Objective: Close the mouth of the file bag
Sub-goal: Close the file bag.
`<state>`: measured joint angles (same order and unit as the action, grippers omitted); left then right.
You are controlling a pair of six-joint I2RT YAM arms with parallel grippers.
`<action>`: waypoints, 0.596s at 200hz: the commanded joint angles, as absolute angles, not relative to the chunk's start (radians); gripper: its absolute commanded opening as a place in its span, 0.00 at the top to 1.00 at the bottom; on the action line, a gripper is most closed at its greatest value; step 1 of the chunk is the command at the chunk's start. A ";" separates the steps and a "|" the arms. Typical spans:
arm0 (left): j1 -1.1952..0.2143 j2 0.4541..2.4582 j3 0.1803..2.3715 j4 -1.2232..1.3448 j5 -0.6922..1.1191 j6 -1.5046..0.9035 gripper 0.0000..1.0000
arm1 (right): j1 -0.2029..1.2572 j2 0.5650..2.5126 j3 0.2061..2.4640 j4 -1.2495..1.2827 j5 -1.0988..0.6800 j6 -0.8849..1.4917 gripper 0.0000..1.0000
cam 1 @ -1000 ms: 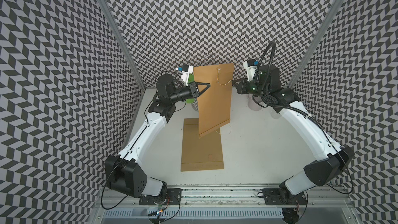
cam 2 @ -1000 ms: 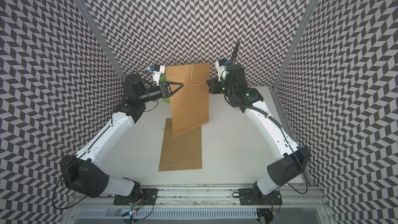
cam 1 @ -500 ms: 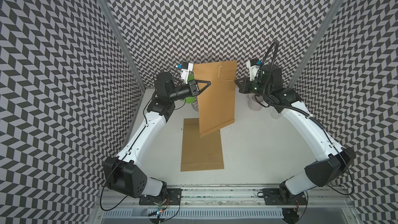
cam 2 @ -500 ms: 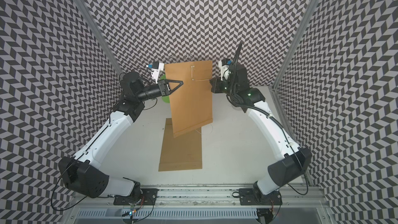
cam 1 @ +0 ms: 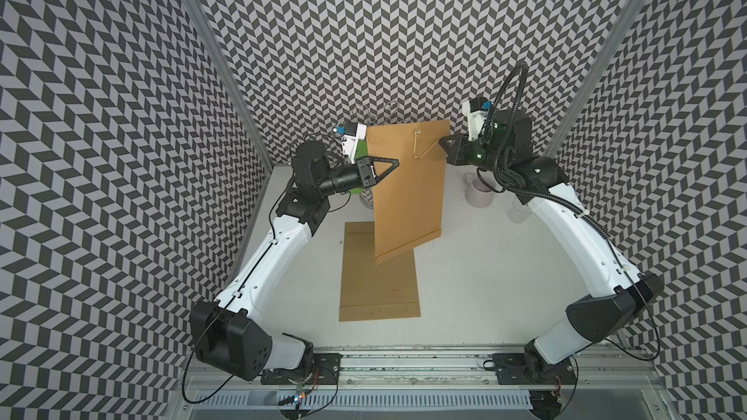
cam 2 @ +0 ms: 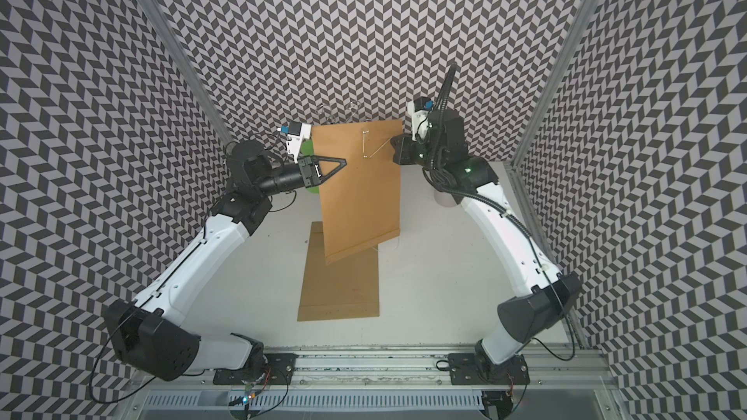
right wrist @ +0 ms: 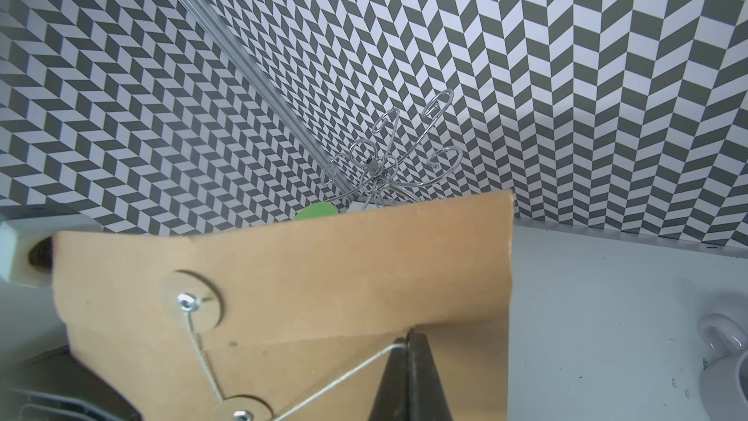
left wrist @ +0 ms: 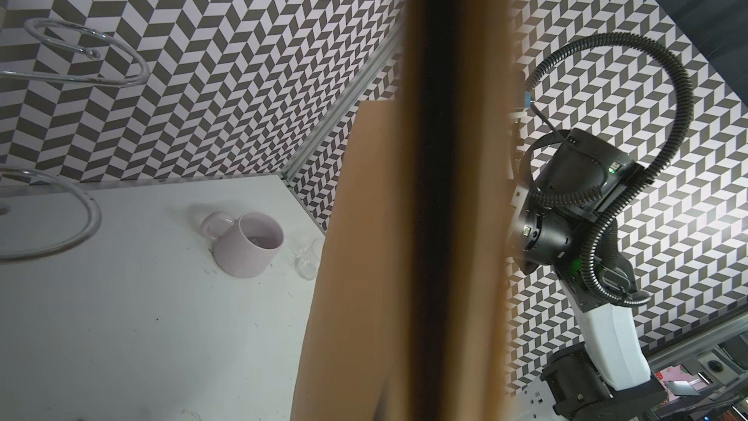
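In both top views a brown file bag (cam 1: 408, 187) (cam 2: 359, 195) hangs upright above the table. My left gripper (cam 1: 396, 162) (cam 2: 344, 162) is shut on its left edge near the top. The bag (left wrist: 364, 277) fills the middle of the left wrist view and hides those jaws. My right gripper (cam 1: 442, 142) (right wrist: 406, 336) is shut on the bag's white string (right wrist: 336, 378) at the right edge. The string (cam 1: 428, 149) runs taut from the upper disc (right wrist: 194, 305) round the lower disc (right wrist: 243, 411) to the jaws. The flap is folded down.
A second brown bag (cam 1: 378, 276) lies flat on the table under the hanging one. A pale mug (cam 1: 479, 193) and a clear glass (cam 1: 517, 212) stand at the back right. A chrome wire rack (cam 1: 380, 113) and a green object (cam 2: 307, 147) sit behind the bag.
My right gripper has risen a little and the string, slack a second ago, now runs straight. The hanging bag has shifted slightly with both grippers.
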<state>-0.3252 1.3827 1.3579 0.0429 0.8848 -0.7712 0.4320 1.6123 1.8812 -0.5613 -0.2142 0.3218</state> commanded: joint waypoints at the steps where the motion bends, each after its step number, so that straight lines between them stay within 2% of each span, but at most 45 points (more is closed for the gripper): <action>1: -0.333 1.356 1.359 0.061 0.900 -0.753 1.00 | 0.454 1.619 1.907 -0.534 -0.178 0.316 1.00; 31: -0.315 1.370 1.397 0.067 0.887 -0.757 1.00 | 0.526 1.585 1.845 -0.527 -0.159 0.325 1.00; 73: -0.316 1.397 1.474 0.078 0.903 -0.773 1.00 | 0.545 1.550 1.756 -0.514 -0.143 0.337 1.00; 119: -0.328 1.375 1.450 0.088 0.923 -0.794 1.00 | 0.543 1.585 1.841 -0.543 -0.075 0.299 1.00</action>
<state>-0.3199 1.4006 1.4403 0.0486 0.8875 -0.7795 0.5465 1.5879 1.7790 -0.5617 -0.1406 0.3279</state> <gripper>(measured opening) 0.056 0.047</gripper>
